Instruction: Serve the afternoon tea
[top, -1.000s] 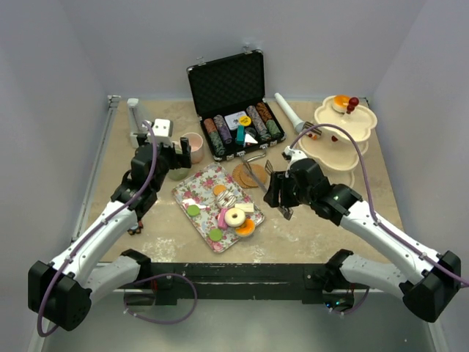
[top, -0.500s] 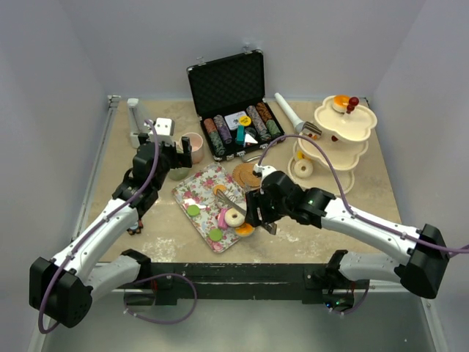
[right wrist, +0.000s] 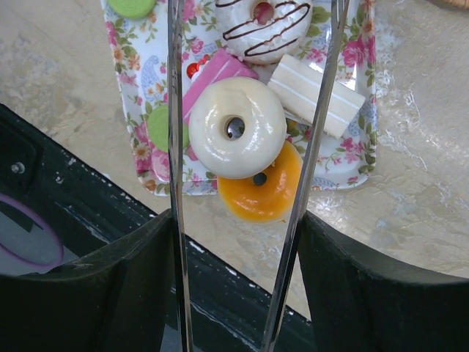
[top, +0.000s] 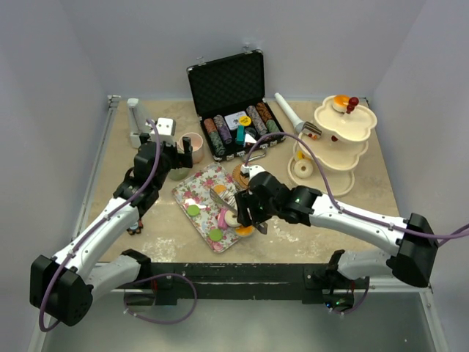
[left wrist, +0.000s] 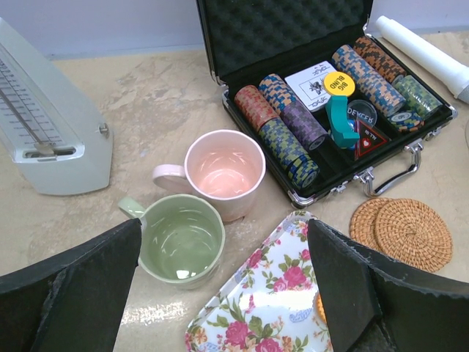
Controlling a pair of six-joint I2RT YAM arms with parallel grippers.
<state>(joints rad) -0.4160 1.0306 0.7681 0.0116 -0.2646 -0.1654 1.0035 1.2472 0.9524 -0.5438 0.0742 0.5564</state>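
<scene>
Right arm [top: 352, 218] swung over tray [right wrist: 355, 139] | right jaws clamp tongs [right wrist: 174, 110] straddling white donut [right wrist: 236, 126] | left jaws apart

Robotics lab test cell: plain grey walls [top: 51, 66] box in a marbled table [top: 381, 194], left arm [top: 110, 220] and right arm [top: 359, 219] bolted to its edge.

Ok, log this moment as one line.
left pincer: open, near green cup and pink cup | right pincer: shut on tongs | tongs: open, straddling white donut on floral tray
</scene>
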